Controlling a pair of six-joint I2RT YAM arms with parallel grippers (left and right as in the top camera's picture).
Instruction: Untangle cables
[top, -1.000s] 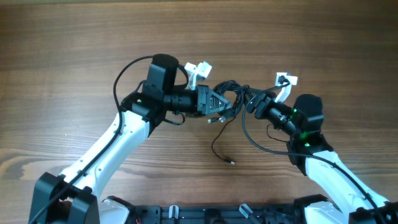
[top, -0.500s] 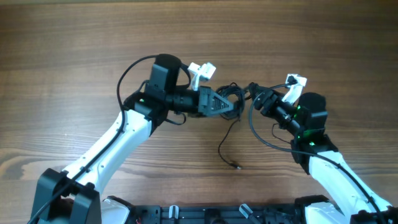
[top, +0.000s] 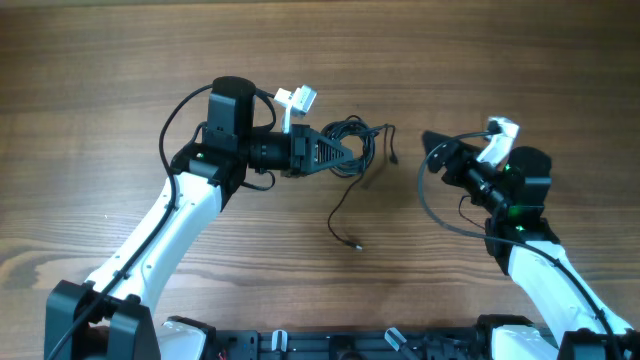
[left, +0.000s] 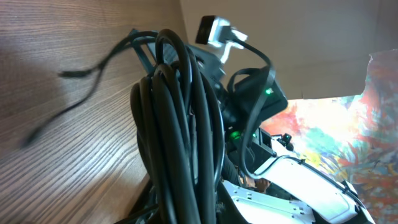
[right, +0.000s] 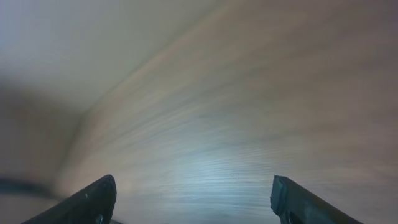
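Bunching into a tight black coil, the cables hang over the middle of the table, at the tip of the left tool, which is closed on the bundle. In the left wrist view the loops stand upright right in front of the lens, stacked side by side. One loose strand leaves the coil and runs toward the near edge of the table, curving to a small plug that hangs above the wood. A short end sticks out to the right, toward the other arm, and bends downward. The right tool is well apart from that end, its jaws spread wide with nothing between them; its wrist view shows only two dark fingers far apart over blurred wood.
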